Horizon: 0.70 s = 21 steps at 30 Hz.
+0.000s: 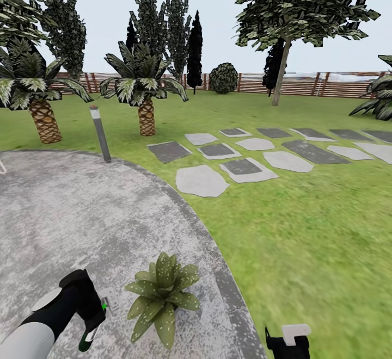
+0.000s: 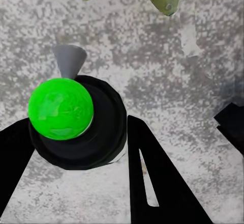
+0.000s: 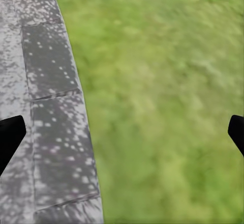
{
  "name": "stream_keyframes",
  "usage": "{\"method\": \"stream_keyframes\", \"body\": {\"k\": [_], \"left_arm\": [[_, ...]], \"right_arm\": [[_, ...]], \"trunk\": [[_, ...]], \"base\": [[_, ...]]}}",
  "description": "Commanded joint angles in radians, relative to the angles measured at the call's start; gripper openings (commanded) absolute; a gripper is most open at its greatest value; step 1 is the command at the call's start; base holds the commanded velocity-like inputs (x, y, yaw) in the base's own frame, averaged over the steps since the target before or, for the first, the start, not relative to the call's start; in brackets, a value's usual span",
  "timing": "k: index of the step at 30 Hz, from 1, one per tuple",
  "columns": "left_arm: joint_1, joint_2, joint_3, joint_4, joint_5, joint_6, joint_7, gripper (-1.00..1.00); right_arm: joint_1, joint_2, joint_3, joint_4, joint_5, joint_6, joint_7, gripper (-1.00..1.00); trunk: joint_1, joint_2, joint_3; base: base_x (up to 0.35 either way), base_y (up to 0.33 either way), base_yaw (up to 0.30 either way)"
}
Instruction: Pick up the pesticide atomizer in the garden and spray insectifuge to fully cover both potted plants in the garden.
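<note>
Pesticide atomizer (image 2: 68,119) clamped between the left gripper (image 1: 90,321) fingers (image 2: 152,183), green cap up, grey nozzle aimed toward the potted plant (image 1: 162,296). Plant on the grey paving (image 1: 65,217), just beside the left gripper, leaf tips near the nozzle line. Left arm plainly nearer. Right gripper (image 1: 288,340) past the plant over the lawn (image 3: 168,102), fingers spread wide, nothing held. Likely next: a short aim, then spray.
</note>
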Motion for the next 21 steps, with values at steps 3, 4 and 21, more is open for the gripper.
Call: {"method": "stream_keyframes", "body": {"k": [3, 4, 21], "left_arm": [[0.000, -0.002, -0.004, -0.002, -0.002, 0.010, -0.002, -1.00], [0.000, -0.003, -0.005, -0.003, -0.002, 0.010, 0.002, -1.00], [0.001, -0.011, -0.007, 0.000, 0.002, 0.010, 0.002, -1.00]], "right_arm": [[-0.001, 0.000, -0.007, 0.001, 0.011, -0.003, -0.003, 1.00], [-0.001, 0.000, -0.007, 0.001, 0.011, -0.003, -0.003, 1.00], [-0.001, 0.000, -0.007, 0.001, 0.011, -0.003, -0.003, 1.00]], "trunk": [[0.000, 0.000, -0.001], [0.000, 0.000, -0.001], [0.000, 0.000, -0.001]], "base": [[0.000, 0.088, 0.000], [-0.062, 0.112, 0.000], [0.016, 0.176, -0.145]]}}
